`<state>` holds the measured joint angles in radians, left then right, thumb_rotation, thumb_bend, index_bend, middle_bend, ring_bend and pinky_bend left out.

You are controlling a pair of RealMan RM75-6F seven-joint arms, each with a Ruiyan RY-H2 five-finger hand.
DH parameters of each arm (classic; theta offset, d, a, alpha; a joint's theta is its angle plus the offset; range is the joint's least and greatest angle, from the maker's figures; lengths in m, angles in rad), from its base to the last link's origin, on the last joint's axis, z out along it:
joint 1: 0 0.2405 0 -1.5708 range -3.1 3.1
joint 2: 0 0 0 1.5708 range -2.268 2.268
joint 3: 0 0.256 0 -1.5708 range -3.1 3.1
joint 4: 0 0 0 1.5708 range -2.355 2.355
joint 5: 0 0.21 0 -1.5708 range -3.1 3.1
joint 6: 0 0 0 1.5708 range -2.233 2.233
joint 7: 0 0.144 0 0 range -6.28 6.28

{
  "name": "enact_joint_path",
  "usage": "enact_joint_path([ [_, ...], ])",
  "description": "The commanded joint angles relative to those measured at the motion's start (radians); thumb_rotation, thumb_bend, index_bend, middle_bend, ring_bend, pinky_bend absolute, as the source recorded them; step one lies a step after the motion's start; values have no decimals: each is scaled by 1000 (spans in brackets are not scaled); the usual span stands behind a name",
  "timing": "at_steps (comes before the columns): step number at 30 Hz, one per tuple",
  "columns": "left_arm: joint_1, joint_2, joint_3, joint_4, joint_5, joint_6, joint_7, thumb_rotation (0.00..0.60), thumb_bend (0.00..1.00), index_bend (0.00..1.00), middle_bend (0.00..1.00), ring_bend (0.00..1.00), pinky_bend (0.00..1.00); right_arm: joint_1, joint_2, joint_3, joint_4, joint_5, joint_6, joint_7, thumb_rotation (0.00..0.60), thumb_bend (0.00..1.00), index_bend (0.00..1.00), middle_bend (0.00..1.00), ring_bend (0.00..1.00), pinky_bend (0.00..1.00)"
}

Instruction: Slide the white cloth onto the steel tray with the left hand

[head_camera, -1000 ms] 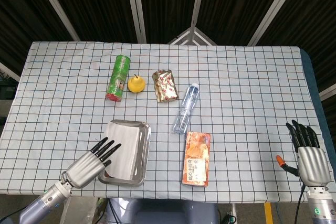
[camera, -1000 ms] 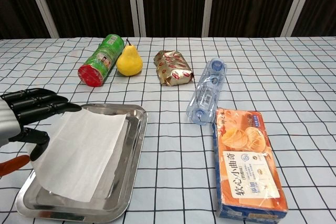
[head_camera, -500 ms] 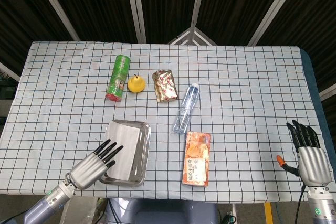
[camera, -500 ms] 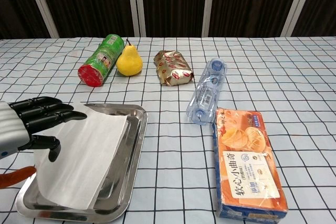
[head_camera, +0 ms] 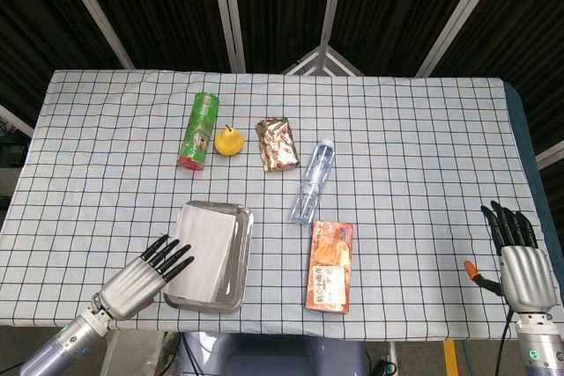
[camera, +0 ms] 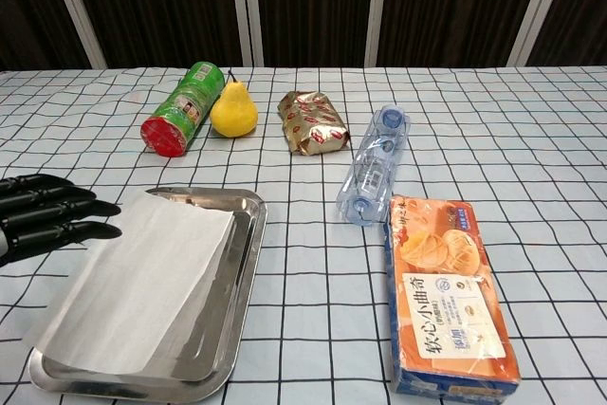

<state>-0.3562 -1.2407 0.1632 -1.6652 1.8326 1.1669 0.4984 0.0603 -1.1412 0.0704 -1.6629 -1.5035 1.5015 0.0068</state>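
Cloth (camera: 142, 277) on one tray (camera: 248, 234)

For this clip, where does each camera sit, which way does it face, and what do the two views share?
Head view: high above the near edge, looking steeply down on the whole checked table; both hands show, left hand and right hand.
Chest view: low at the near edge, facing across the table towards the dark wall; only the left hand's fingers show.
Shared: white cloth lying on the steel tray, yellow pear, orange biscuit box.
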Motion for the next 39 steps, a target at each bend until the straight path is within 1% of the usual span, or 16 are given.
enact_joint_path([
  [1, -22, 45, 1, -45, -50, -73, 30, 600, 222, 0, 0, 0, 0, 0, 0, -1, -1, 0, -2, -1, 600, 313, 0, 0, 0, 0],
  [3, -54, 82, -10, -104, -109, -161, 68, 600, 360, 0, 0, 0, 0, 1, -1, -2, -3, -1, -3, -3, 600, 313, 0, 0, 0, 0],
  [4, -74, 97, -19, -137, -148, -212, 98, 600, 402, 0, 0, 0, 0, 1, 0, -2, -3, -1, -2, -4, 600, 314, 0, 0, 0, 0],
  [6, -93, 108, -31, -174, -200, -263, 144, 600, 498, 0, 0, 0, 0, 0, 0, -2, -3, -1, -1, -2, 600, 314, 0, 0, 0, 0],
  [8, -109, 107, -42, -197, -250, -306, 193, 600, 550, 0, 0, 0, 0, 0, 1, -1, -3, 0, -1, 1, 600, 313, 0, 0, 0, 0],
  [10, -121, 105, -49, -213, -296, -337, 235, 600, 576, 0, 0, 0, 0, 0, 2, -1, -3, 0, -2, 4, 600, 313, 0, 0, 0, 0],
  [13, -147, 83, -57, -237, -395, -394, 329, 600, 595, 0, 0, 0, 0, 1, 4, -1, -3, -1, -3, 10, 600, 313, 0, 0, 0, 0],
  [18, -172, 47, -57, -260, -517, -406, 443, 600, 612, 0, 0, 0, 0, 1, 4, -2, -3, -4, -3, 14, 600, 314, 0, 0, 0, 0],
  [22, -188, 30, -47, -272, -583, -391, 506, 600, 613, 0, 0, 0, 0, 1, 6, -2, -3, -3, -4, 17, 600, 313, 0, 0, 0, 0],
  [26, -202, 13, -39, -275, -627, -376, 536, 600, 613, 0, 0, 0, 0, 2, 6, -1, -4, -3, -3, 18, 600, 313, 0, 0, 0, 0],
  [39, -251, -52, -20, -270, -702, -348, 580, 600, 613, 0, 0, 0, 0, 3, 6, 0, -3, -3, -3, 21, 600, 314, 0, 0, 0, 0],
])
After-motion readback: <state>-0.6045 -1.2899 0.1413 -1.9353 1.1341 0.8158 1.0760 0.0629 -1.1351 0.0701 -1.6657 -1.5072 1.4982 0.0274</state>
